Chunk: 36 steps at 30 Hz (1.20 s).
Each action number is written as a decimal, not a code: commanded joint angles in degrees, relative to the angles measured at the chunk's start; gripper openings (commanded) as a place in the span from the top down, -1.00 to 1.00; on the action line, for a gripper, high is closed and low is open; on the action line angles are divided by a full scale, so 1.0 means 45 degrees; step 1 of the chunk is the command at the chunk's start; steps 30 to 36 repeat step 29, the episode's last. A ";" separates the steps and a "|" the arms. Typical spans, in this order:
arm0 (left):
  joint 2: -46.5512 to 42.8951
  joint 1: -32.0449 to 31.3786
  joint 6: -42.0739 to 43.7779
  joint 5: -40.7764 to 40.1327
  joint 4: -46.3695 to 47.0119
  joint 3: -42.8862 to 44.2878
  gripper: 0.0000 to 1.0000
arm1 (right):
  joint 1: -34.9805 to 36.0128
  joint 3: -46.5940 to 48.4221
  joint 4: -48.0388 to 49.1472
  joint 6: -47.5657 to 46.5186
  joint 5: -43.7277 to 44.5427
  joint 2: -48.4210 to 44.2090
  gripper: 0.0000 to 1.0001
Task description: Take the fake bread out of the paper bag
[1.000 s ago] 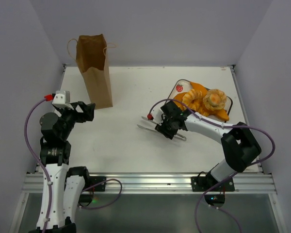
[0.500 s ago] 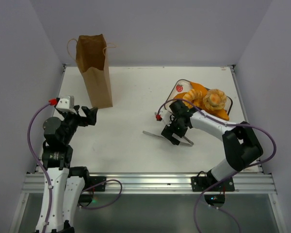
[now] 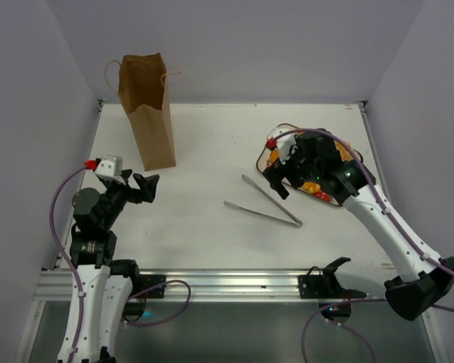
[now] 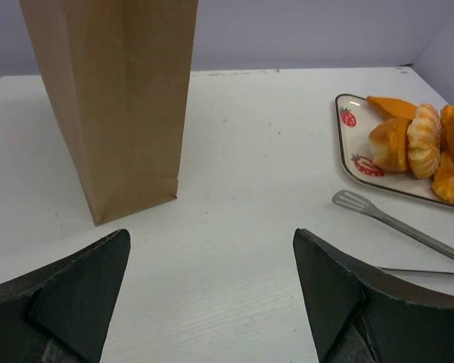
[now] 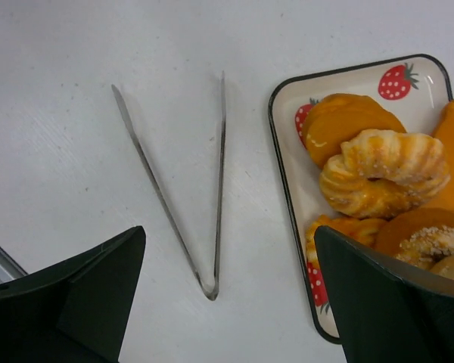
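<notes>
The brown paper bag [image 3: 147,113] [image 4: 113,98] stands upright at the back left of the table, and its inside is hidden. Pieces of fake bread [image 5: 382,174] [image 4: 412,140] lie piled on a strawberry-print tray [image 5: 348,79] [image 4: 348,144] at the right. My right gripper [image 3: 280,180] [image 5: 231,231] hangs open and empty over the tray's left edge, and the arm covers most of the tray from above. My left gripper [image 3: 147,187] [image 4: 210,234] is open and empty, high over the table just in front of the bag.
Metal tongs [image 3: 265,204] [image 5: 220,174] [image 4: 393,219] lie spread open on the table between the bag and the tray, below and left of my right gripper. Walls close in the table at the left, back and right.
My right gripper has opened, let go of the tongs and lifted back toward the tray. The tongs now lie spread on the table. My left gripper has shifted slightly right.
</notes>
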 commanded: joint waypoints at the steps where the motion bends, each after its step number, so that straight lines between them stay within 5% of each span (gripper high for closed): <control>1: -0.0302 -0.0156 -0.0050 0.0563 0.0715 -0.0557 -0.85 | -0.0381 -0.0234 -0.0487 0.1112 0.1052 -0.0759 -0.98; 8: -0.0147 -0.0214 -0.0070 0.0719 0.0774 -0.0617 -0.86 | -0.2566 -0.2596 0.1622 0.1287 0.1092 -0.3552 -0.98; 16: 0.0068 -0.0214 -0.0050 0.0622 0.0637 -0.0598 -0.86 | -0.3037 -0.4200 0.2501 0.1521 0.0779 -0.5993 -0.98; 36: 0.0146 -0.0195 -0.0031 0.0602 0.0578 -0.0578 -0.86 | -0.3194 -0.4104 0.2619 0.2088 0.1620 -0.6231 -0.98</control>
